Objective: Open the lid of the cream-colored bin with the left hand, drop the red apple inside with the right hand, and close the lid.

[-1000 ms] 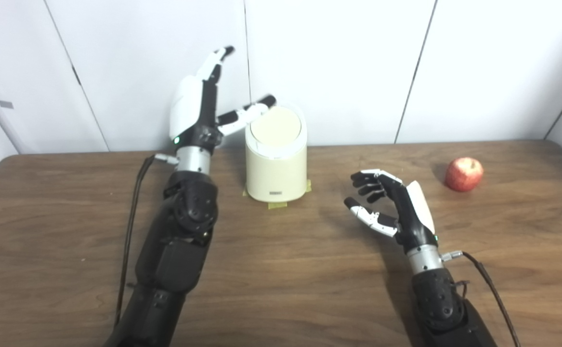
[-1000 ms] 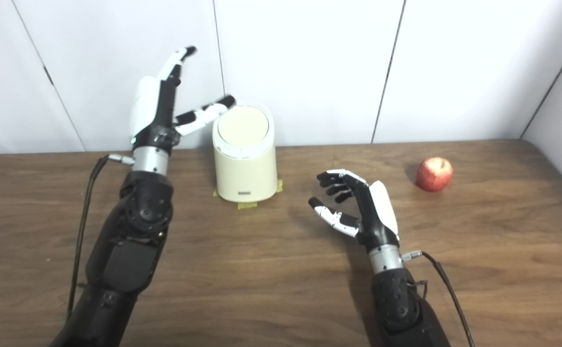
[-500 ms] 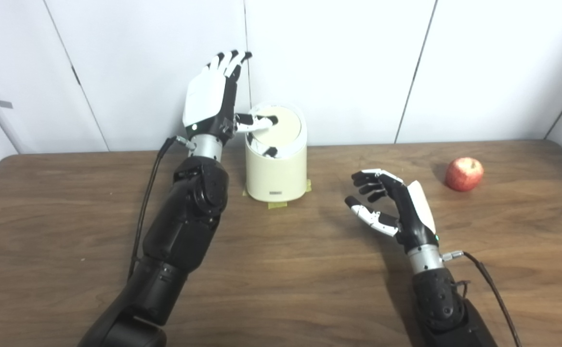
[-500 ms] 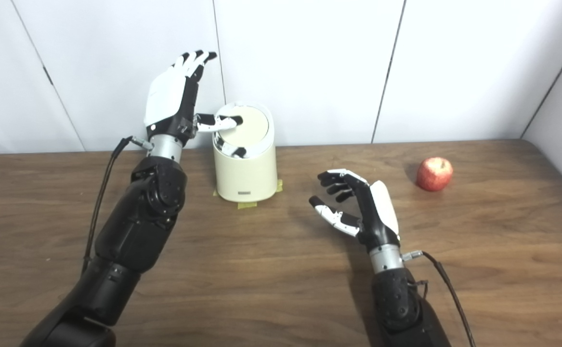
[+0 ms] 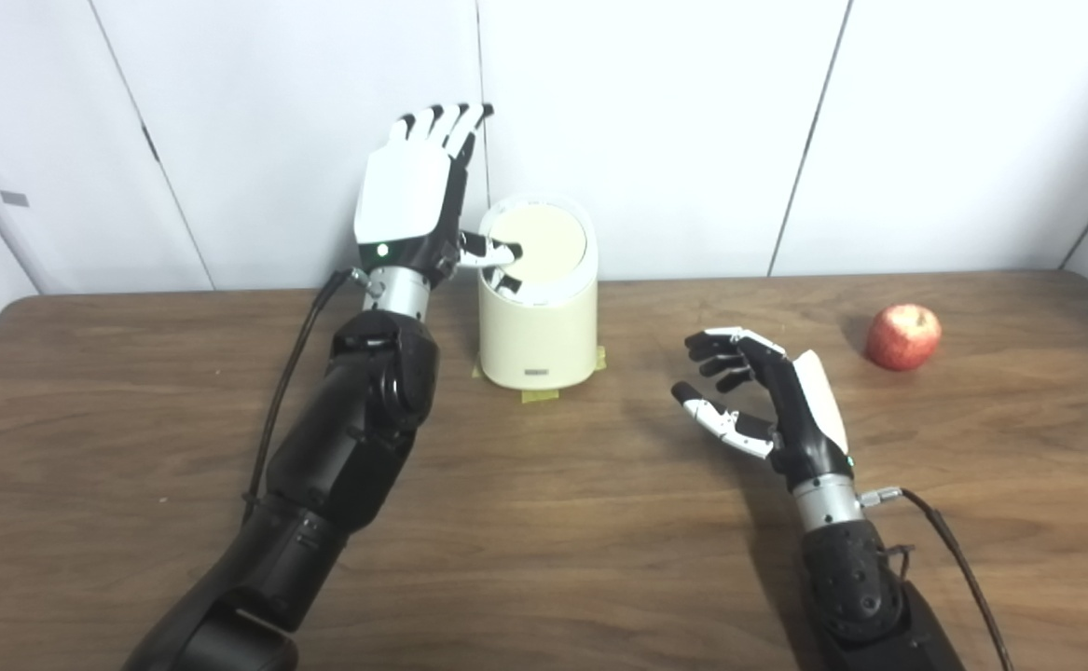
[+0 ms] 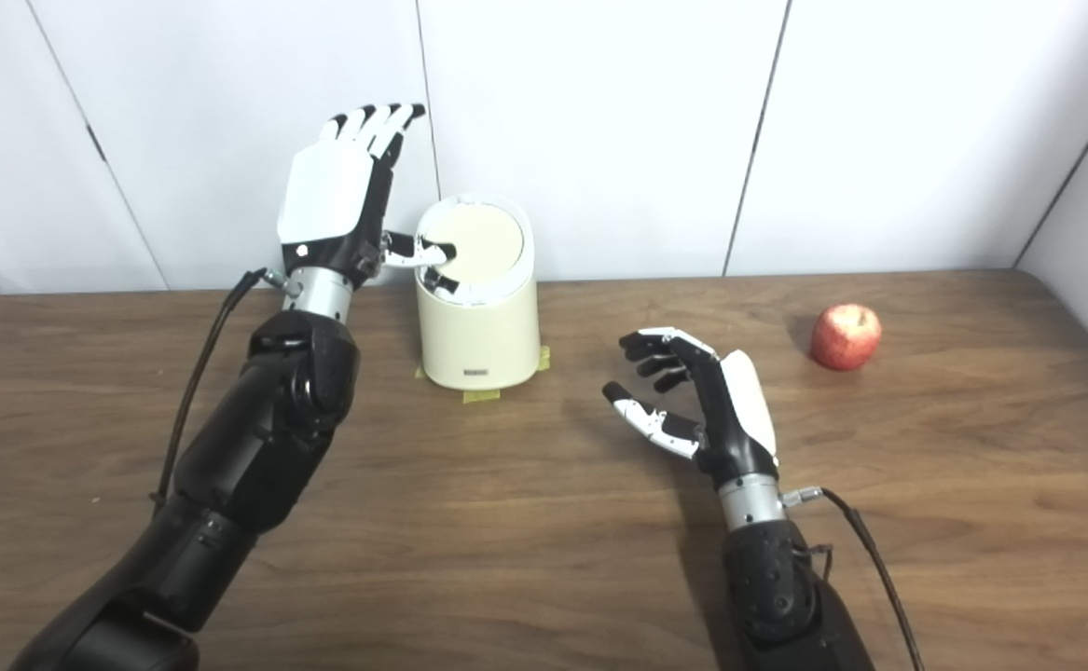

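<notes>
Cream bin (image 5: 537, 335) lid (image 5: 539, 244): my left robot hand (image 5: 413, 200) thumb presses its edge, fingers spread. Right robot hand (image 5: 767, 401) hovers empty, fingers apart. Red apple (image 5: 902, 336) sits on desk (image 5: 544, 522).

left hand (image 5: 410, 200): white back shell, black fingers with white segments, small green light | right hand (image 5: 777, 405): same build | wrists: silver metal collars | arms: bulky matte black casings | cables: thin black cord running from each wrist
</notes>
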Action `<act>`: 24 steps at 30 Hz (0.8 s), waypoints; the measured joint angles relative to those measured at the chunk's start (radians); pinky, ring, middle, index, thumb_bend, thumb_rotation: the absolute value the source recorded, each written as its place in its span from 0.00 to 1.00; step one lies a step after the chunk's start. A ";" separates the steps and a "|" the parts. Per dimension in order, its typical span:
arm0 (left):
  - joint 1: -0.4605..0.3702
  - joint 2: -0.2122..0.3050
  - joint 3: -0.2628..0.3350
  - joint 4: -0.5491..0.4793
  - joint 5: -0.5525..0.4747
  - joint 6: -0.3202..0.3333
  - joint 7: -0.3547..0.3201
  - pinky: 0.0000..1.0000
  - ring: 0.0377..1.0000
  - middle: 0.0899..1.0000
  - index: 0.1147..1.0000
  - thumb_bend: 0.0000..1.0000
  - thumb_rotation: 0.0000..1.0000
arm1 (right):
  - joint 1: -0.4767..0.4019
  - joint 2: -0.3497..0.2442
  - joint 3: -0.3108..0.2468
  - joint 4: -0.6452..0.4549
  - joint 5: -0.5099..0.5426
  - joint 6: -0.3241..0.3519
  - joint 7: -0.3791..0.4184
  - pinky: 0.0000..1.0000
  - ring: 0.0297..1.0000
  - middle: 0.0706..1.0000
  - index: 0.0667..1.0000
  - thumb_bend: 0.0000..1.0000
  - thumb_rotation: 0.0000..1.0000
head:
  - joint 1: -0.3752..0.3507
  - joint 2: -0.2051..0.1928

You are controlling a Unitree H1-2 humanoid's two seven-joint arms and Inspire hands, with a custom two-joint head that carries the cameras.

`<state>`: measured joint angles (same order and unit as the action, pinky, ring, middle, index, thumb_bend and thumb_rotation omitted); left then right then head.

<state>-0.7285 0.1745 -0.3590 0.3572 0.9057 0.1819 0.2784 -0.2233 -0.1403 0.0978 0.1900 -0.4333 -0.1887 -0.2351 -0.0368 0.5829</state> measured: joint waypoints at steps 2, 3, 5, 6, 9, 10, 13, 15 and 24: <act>0.005 0.003 -0.014 0.006 0.016 -0.003 0.021 0.99 0.95 0.93 0.93 0.93 0.16 | 0.000 0.000 0.000 0.000 0.000 0.000 0.000 0.51 0.59 0.61 0.61 0.30 0.37 | 0.000 0.000; 0.007 0.002 -0.019 0.011 0.027 -0.003 0.032 0.99 0.95 0.92 0.92 0.93 0.17 | 0.000 0.000 0.001 0.000 0.000 0.000 0.000 0.51 0.59 0.61 0.61 0.30 0.37 | 0.000 0.000; 0.010 0.002 -0.026 0.023 0.040 -0.003 0.045 0.99 0.94 0.92 0.91 0.93 0.18 | 0.000 0.000 0.001 0.000 -0.001 0.000 0.000 0.51 0.59 0.61 0.61 0.30 0.37 | 0.000 0.000; 0.010 0.002 -0.028 0.027 0.043 -0.003 0.057 1.00 0.94 0.92 0.91 0.92 0.20 | 0.000 0.000 0.001 0.000 -0.002 0.000 0.000 0.51 0.59 0.61 0.61 0.30 0.36 | -0.002 0.000; 0.010 0.001 -0.028 0.056 0.049 -0.005 0.092 1.00 0.94 0.91 0.91 0.90 0.26 | 0.000 0.000 0.003 0.000 -0.005 -0.001 -0.001 0.50 0.58 0.60 0.61 0.30 0.32 | -0.002 0.002; 0.010 0.000 -0.028 0.067 0.049 -0.005 0.102 1.00 0.94 0.92 0.91 0.89 0.28 | 0.000 0.000 0.003 0.000 -0.007 -0.001 -0.001 0.50 0.58 0.60 0.61 0.30 0.32 | -0.003 0.000; 0.010 0.000 -0.029 0.082 0.049 -0.002 0.110 1.00 0.94 0.92 0.91 0.88 0.33 | 0.000 0.000 0.003 -0.001 -0.012 -0.001 -0.001 0.50 0.58 0.60 0.61 0.30 0.32 | -0.003 0.000; 0.010 -0.001 -0.031 0.091 0.049 0.002 0.110 1.00 0.94 0.92 0.92 0.88 0.35 | 0.001 0.001 0.003 -0.002 -0.013 0.000 -0.001 0.50 0.58 0.60 0.61 0.30 0.34 | -0.005 0.000; -0.001 -0.012 -0.033 0.133 0.049 0.009 0.128 1.00 0.94 0.92 0.92 0.88 0.34 | 0.004 0.003 0.005 -0.008 -0.026 0.002 -0.001 0.49 0.58 0.61 0.61 0.30 0.35 | -0.008 0.000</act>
<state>-0.7294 0.1624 -0.3923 0.4902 0.9551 0.1904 0.4061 -0.2192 -0.1378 0.1029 0.1818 -0.4592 -0.1872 -0.2361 -0.0445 0.5829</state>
